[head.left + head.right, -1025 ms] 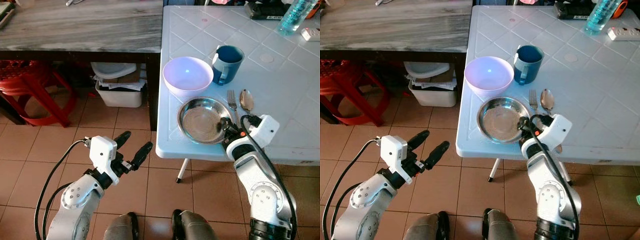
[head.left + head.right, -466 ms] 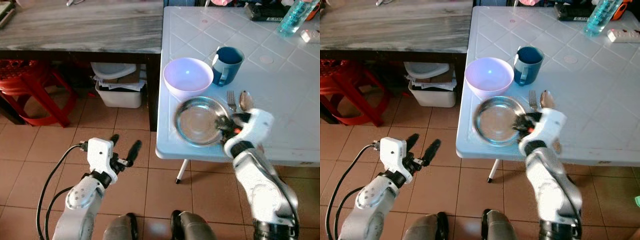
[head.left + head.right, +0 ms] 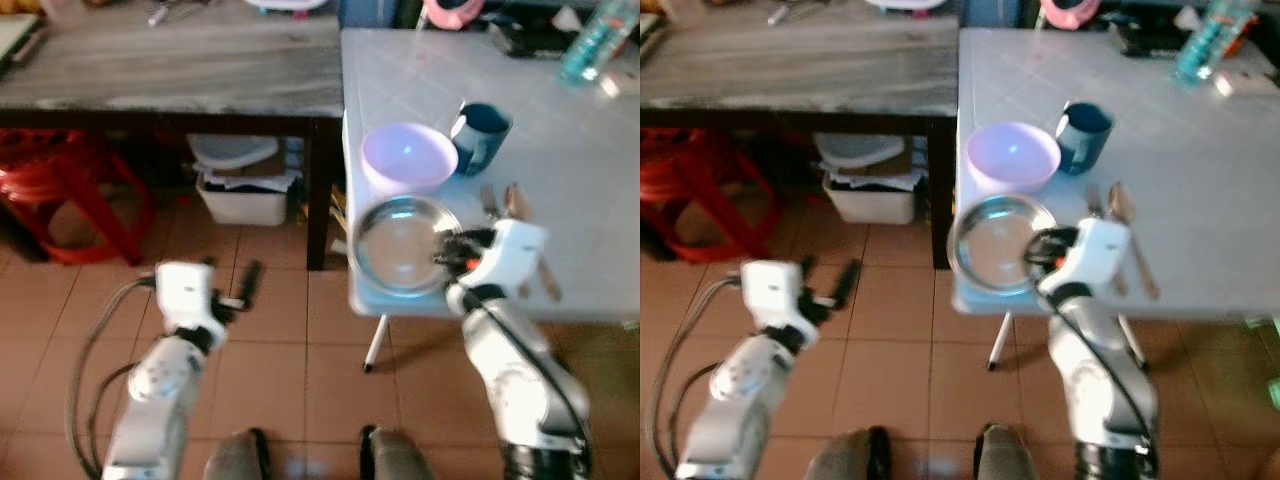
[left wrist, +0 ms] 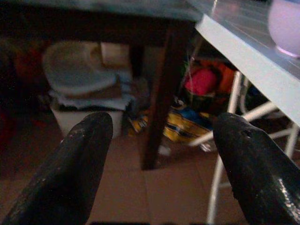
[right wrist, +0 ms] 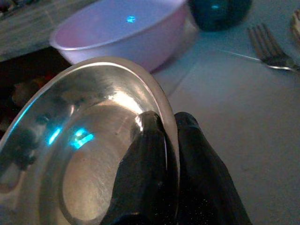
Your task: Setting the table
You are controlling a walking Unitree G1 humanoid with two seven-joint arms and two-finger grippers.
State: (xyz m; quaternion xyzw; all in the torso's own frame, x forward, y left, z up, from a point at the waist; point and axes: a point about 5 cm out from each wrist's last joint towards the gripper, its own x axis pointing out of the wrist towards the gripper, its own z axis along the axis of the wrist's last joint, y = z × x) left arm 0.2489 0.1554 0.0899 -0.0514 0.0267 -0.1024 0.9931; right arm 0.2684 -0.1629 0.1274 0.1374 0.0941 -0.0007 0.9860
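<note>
At the far left we see a red stool [image 3: 75, 195] beneath a wooden table [image 3: 170, 70], and a white bin [image 3: 245, 185] on the tiled floor. Our left gripper [image 4: 161, 164] hangs idle above the floor, its fingers spread apart and holding nothing.

Moving right, the white table [image 3: 1200, 150] begins. Just above its near left corner hangs the steel plate [image 3: 995, 245], overhanging the edge slightly. Just behind it stands the lilac bowl [image 3: 1012, 156], close to or touching the plate's far rim, and a blue mug [image 3: 1083, 135] sits just beside the bowl. A fork [image 5: 269, 47] and a spoon [image 3: 1122, 205] lie right of the plate.

Our right gripper [image 5: 166, 140] is clamped on the plate's right rim: one finger lies inside the dish, the other outside, with the rim pinched between them. The plate tilts a little in this grip.

To do this step well, we judge that the pinch must be kept firm and the plate level, since a thin, smooth rim can pivot. We should move it slowly, clear of the bowl and cutlery, and set it fully on the table before releasing.
</note>
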